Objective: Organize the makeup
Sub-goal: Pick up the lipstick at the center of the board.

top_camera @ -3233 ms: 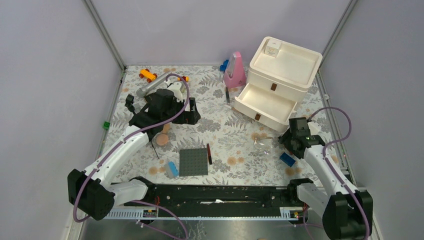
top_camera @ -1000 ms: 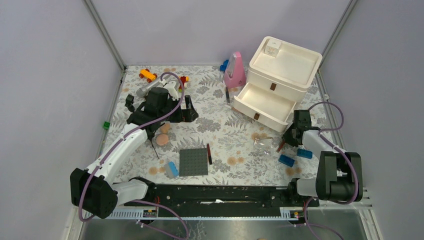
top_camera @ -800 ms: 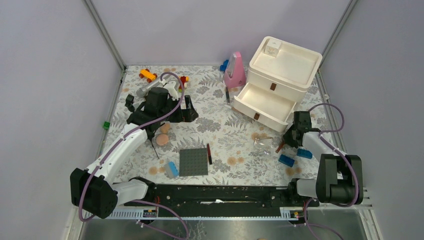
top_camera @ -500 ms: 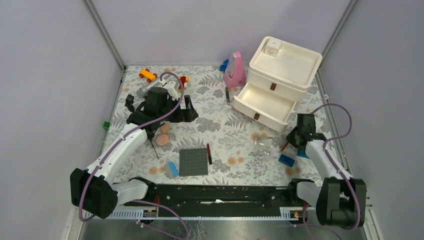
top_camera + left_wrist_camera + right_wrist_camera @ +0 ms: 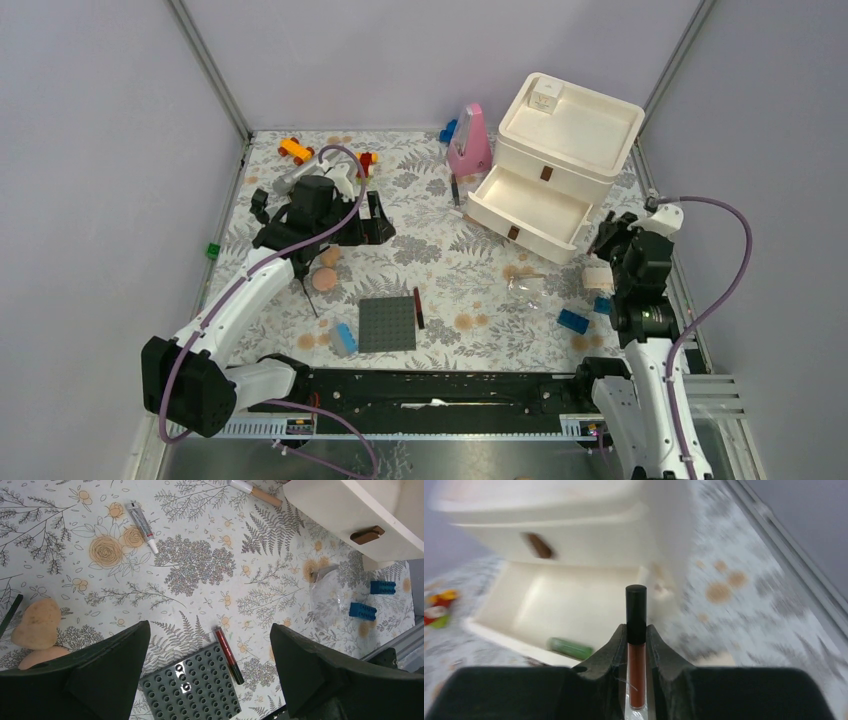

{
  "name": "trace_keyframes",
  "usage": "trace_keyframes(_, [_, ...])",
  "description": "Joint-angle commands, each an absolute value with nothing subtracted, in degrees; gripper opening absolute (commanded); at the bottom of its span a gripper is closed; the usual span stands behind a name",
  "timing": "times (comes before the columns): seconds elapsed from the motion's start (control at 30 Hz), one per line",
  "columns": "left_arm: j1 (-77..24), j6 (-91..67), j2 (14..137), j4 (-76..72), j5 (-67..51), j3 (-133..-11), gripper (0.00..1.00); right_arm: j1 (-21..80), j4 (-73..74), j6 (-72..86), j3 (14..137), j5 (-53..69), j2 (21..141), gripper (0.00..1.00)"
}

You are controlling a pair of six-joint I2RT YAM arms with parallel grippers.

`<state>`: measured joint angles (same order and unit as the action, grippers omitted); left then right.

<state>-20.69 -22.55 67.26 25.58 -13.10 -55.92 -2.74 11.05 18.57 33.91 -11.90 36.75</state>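
My right gripper (image 5: 636, 630) is shut on a brown-red lipstick stick (image 5: 636, 667) with a black cap, which stands upright between the jaws. It hangs in front of the open lower drawer (image 5: 574, 605) of the cream drawer unit (image 5: 560, 150); a green tube (image 5: 569, 648) lies inside the drawer. In the top view that gripper (image 5: 612, 240) is right of the drawer. My left gripper (image 5: 208, 626) is open above the floral table, behind and to the left of a red-and-black stick (image 5: 228, 654). Two peach puffs (image 5: 37, 625) lie at its left, and a small tube (image 5: 141, 526) lies farther off.
A grey studded plate (image 5: 387, 324) and a blue brick (image 5: 344, 338) sit near the front. A clear plastic bag (image 5: 525, 290), blue bricks (image 5: 573, 320) and a beige sponge block (image 5: 597, 275) lie by the right arm. A pink object (image 5: 470, 140) stands left of the unit.
My right arm has risen from the table near the blue bricks with the stick in its jaws and swung up beside the open drawer. The left arm has stayed put.
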Motion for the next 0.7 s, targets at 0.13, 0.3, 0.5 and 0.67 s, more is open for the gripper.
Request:
trace_keyframes(0.13, [-19.5, -23.4, 66.5, 21.8, -14.4, -55.5, 0.99, -2.1, -27.3, 1.1, 34.8, 39.6, 41.6, 0.00])
trace_keyframes(0.3, [-19.5, -23.4, 66.5, 20.7, -17.2, -55.1, 0.99, 2.9, -15.8, -22.6, 43.4, 50.1, 52.0, 0.00])
trace_keyframes(0.5, [-19.5, -23.3, 66.5, 20.4, -18.0, -54.9, 0.99, 4.8, -2.4, -39.3, 54.2, 43.6, 62.0, 0.00])
trace_keyframes(0.67, [-19.4, -23.2, 66.5, 20.4, -17.7, -54.9, 0.99, 7.4, 8.8, -48.6, 60.1, 36.3, 69.3, 0.00])
